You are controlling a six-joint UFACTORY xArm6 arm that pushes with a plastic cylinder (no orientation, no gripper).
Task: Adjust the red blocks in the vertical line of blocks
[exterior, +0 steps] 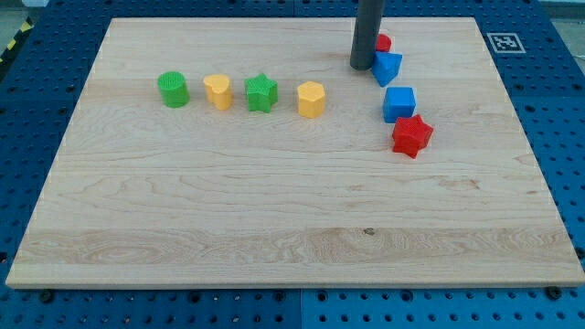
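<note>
A vertical line of blocks runs down the view's right part of the wooden board. At its top is a small red block (pixel 384 43), partly hidden behind my rod. Below it sit a blue block with a pointed shape (pixel 388 68), a blue cube (pixel 399 103) and a red star (pixel 412 135), which is offset a little to the right. My tip (pixel 363 66) rests on the board just left of the pointed blue block and below-left of the small red block, close to or touching both.
A horizontal row lies to the left: a green cylinder (pixel 173 90), a yellow heart-like block (pixel 218 91), a green star (pixel 260 93) and a yellow hexagonal block (pixel 311 99). A marker tag (pixel 504 41) sits at the board's top right corner.
</note>
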